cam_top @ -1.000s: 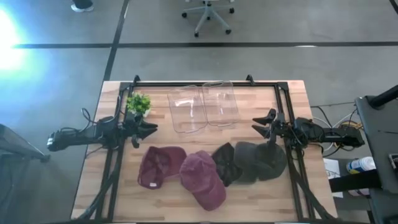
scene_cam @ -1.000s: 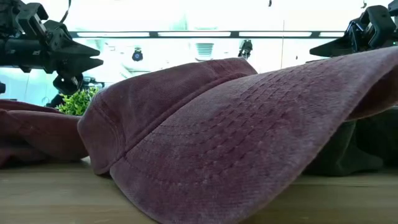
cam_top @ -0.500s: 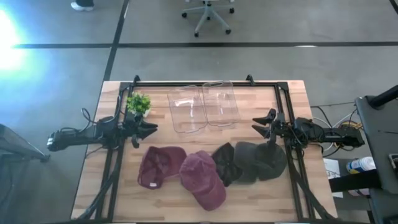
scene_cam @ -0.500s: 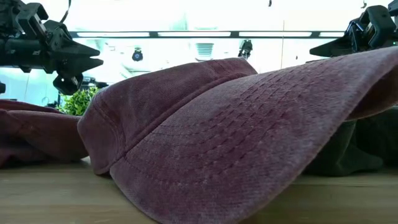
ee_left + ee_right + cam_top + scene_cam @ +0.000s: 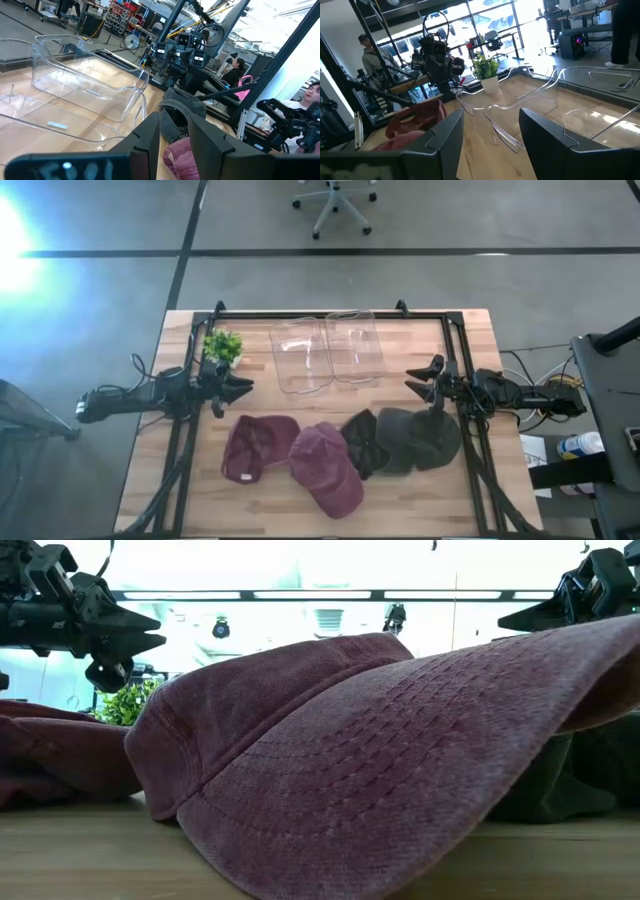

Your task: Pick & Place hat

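No visible change among arms, hats or bins since the earlier frames.

Maroon cap point(image 5: 380, 740) looks like matte washed cotton with stitched rows; bins point(image 5: 328, 350) are glossy clear plastic, table point(image 5: 470, 480) pale wood.

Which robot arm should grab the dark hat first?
Probably the right. Its gripper hangs open just behind the dark hat on its side of the table. The left gripper hangs partly open behind the maroon hats, farther from the dark one.
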